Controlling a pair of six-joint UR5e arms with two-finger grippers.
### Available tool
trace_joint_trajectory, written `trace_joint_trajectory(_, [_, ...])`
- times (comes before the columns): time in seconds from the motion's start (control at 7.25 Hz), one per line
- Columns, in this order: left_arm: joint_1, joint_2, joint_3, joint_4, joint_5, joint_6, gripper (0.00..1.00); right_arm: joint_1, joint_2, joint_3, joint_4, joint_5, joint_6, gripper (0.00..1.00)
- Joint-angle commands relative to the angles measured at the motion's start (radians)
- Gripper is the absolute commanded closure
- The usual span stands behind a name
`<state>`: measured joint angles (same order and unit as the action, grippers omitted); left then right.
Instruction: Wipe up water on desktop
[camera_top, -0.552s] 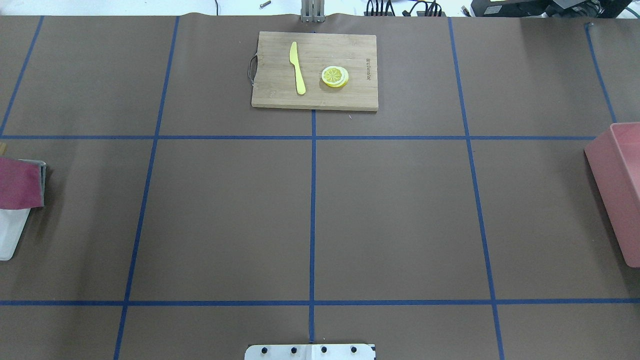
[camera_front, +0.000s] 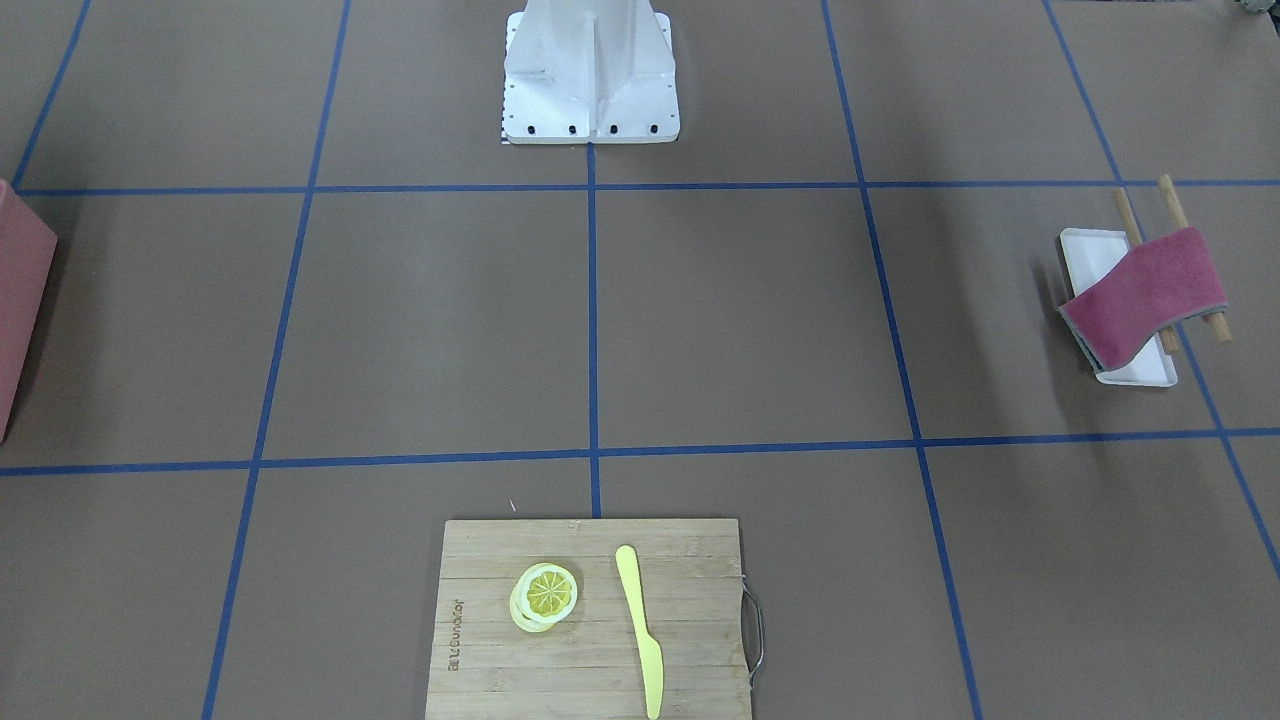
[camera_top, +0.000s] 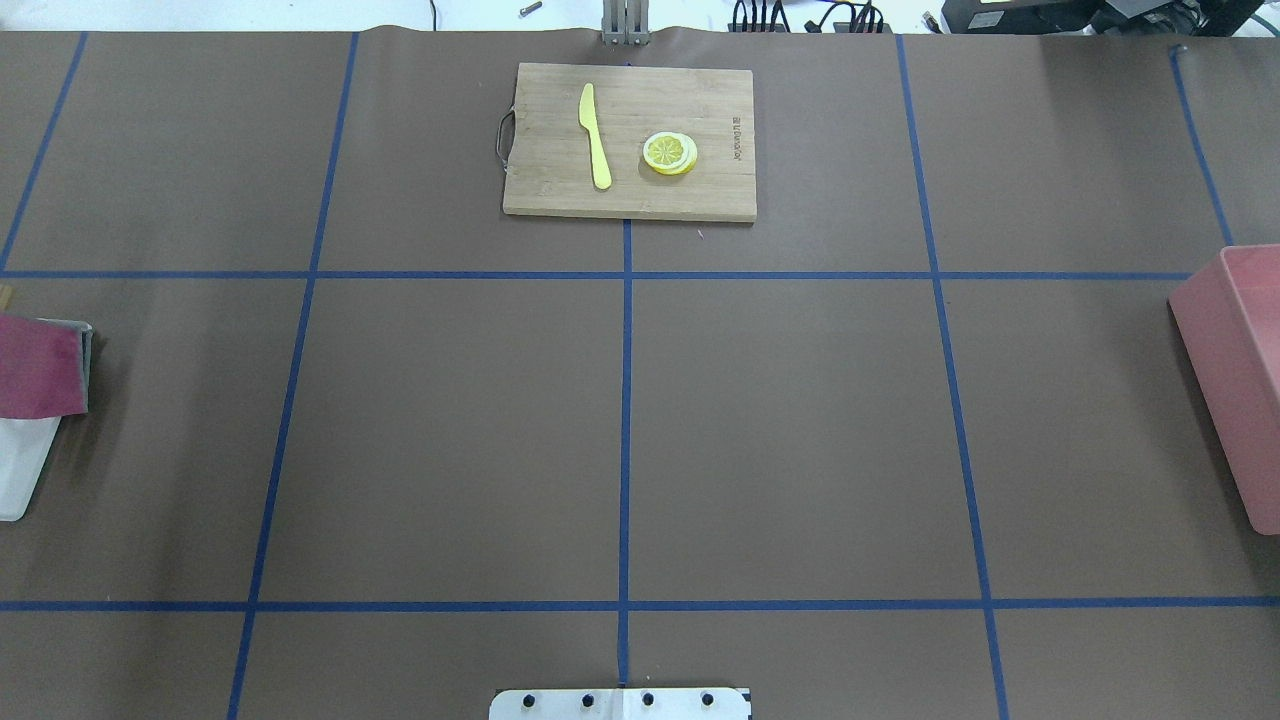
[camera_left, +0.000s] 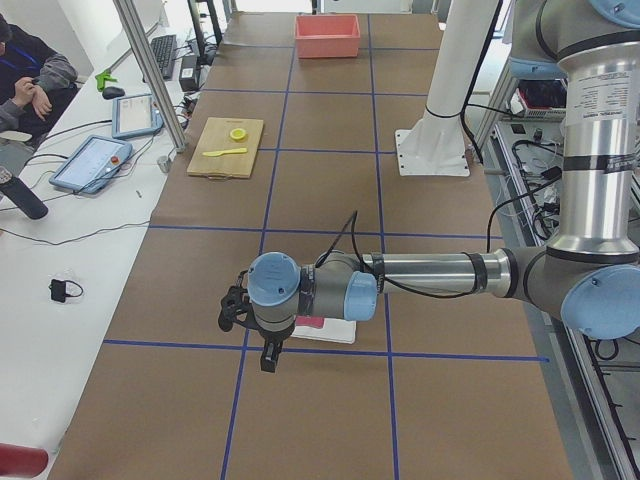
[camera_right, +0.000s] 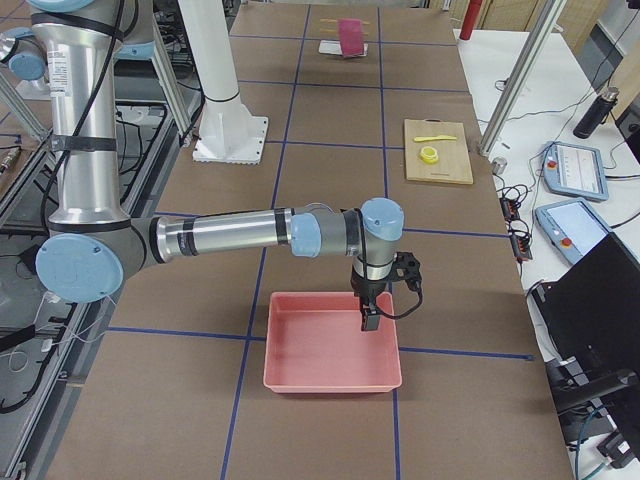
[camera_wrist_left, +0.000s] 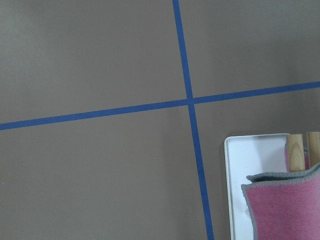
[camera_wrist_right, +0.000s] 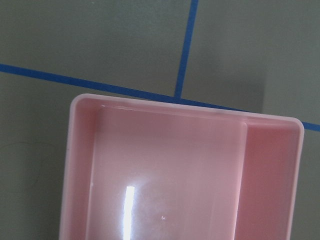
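The desktop (camera_top: 780, 430) is a matte brown surface crossed by blue tape lines; no water shows on it in any view. A dark red cloth (camera_front: 1145, 295) hangs over two wooden sticks on a white tray (camera_front: 1090, 250) at the robot's left side, and it also shows in the left wrist view (camera_wrist_left: 287, 207). My left gripper (camera_left: 268, 355) hangs above the desktop beside that tray. My right gripper (camera_right: 369, 318) hangs over the pink bin (camera_right: 330, 345). Both grippers show only in the side views, so I cannot tell whether they are open or shut.
A bamboo cutting board (camera_top: 630, 140) with a yellow knife (camera_top: 595, 135) and lemon slices (camera_top: 670, 153) lies at the far middle. The pink bin (camera_top: 1235, 370) stands at the right edge. The robot's white base plate (camera_front: 590, 90) sits at the near middle.
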<state>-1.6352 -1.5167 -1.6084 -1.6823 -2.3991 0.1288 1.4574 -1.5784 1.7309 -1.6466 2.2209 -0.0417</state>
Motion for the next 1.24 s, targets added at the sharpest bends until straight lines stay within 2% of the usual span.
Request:
trace_joint_trajectory(0.0, [0.0, 0.0, -0.018, -0.068, 0.003, -0.008, 0.02, 0.0, 0.001, 0.016, 0.001, 0.04, -0.006, 0.0])
trace_joint_trajectory(0.28, [0.0, 0.0, -0.005, -0.21, 0.003, -0.009, 0.02, 0.0, 0.037, 0.045, 0.001, 0.031, -0.004, 0.0])
trace_joint_trajectory(0.41, [0.0, -0.01, 0.002, -0.236, 0.003, -0.009, 0.02, 0.0, 0.046, 0.064, 0.002, 0.029, 0.0, 0.0])
trace_joint_trajectory(1.1, [-0.001, -0.033, -0.001, -0.27, -0.015, -0.024, 0.02, 0.006, 0.037, 0.091, 0.002, 0.029, -0.004, 0.0])
